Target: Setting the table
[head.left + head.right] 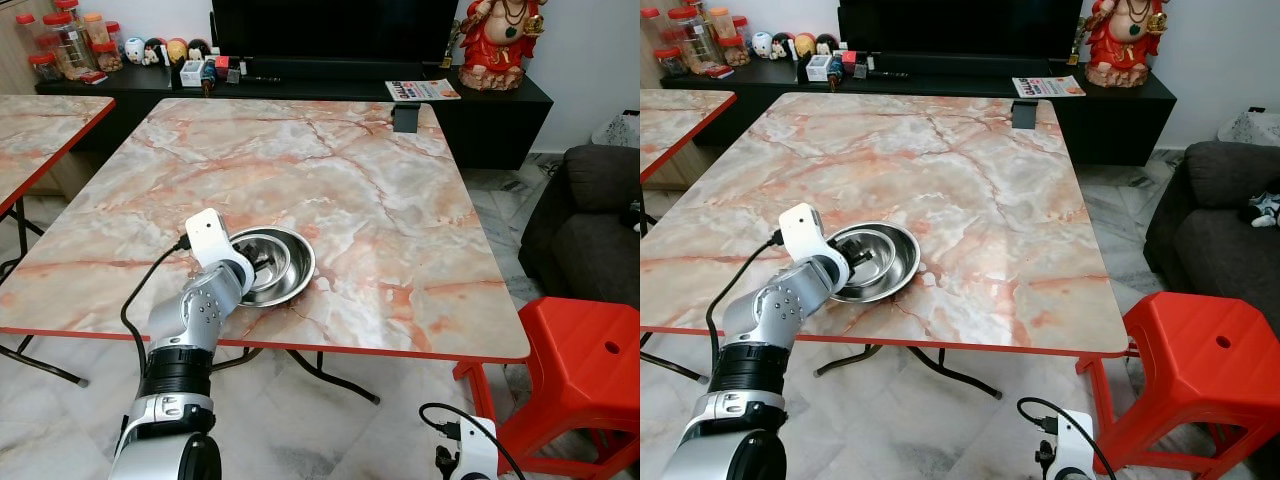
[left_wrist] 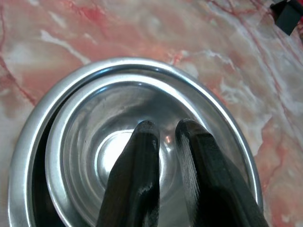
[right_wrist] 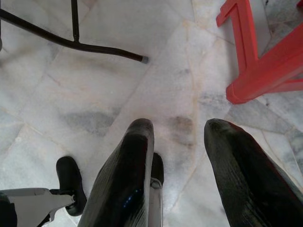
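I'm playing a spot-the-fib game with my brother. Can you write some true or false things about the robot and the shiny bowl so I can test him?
1. The steel bowl sits on the marble table, near its front edge. True.
2. The left gripper reaches into the bowl. True; its two black fingers point down inside it, close together.
3. The right gripper is holding a spoon. False; it hangs low over the floor with fingers apart and nothing between them.
4. The stool beside the table is blue. False; it is red.
5. There appear to be two bowls nested together. True; the left wrist view shows one rim inside another.
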